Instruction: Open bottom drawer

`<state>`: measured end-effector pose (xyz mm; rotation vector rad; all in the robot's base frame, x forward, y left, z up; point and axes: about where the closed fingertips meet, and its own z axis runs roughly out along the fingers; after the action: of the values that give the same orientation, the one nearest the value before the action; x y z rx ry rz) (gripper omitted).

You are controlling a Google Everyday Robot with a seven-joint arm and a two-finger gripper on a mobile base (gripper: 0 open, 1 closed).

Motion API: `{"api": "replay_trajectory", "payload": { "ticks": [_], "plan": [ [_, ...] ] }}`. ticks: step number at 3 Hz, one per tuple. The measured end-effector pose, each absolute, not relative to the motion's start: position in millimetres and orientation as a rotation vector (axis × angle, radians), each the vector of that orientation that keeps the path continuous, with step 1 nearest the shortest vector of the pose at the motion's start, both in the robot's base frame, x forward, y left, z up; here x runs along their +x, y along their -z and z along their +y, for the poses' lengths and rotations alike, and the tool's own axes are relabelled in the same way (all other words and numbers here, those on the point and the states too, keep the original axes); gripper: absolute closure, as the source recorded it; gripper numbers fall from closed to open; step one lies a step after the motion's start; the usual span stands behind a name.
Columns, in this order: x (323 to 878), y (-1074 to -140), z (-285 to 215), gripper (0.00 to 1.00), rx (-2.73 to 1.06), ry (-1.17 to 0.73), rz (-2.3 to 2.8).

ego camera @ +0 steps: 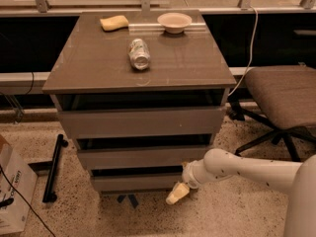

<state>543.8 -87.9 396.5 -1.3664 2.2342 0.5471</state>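
**End effector at the bottom drawer's lower corner**

A white arm (pixel 247 171) is reaching in from the right. Its end effector (pixel 177 193) is hanging just beside the lower right edge of the bottom drawer (pixel 133 182). Released or clenched: open. Speckled floor (pixel 148 217) is lying open in front.

Cabinet top (pixel 192 65): yellow sponge (pixel 114 22) rear left, white bowl (pixel 174 21) rear right, can (pixel 139 54) lying centre. Gripper (pixel 177 193) low, just above floor (pixel 232 218).
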Motion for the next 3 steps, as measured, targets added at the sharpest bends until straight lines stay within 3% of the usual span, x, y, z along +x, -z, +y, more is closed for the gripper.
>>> {"api": "replay_trajectory", "payload": {
  "ticks": [3],
  "plan": [
    [558.3, -334.6, -88.0, 0.00, -1.323, -0.476, 2.322]
  ]
}}
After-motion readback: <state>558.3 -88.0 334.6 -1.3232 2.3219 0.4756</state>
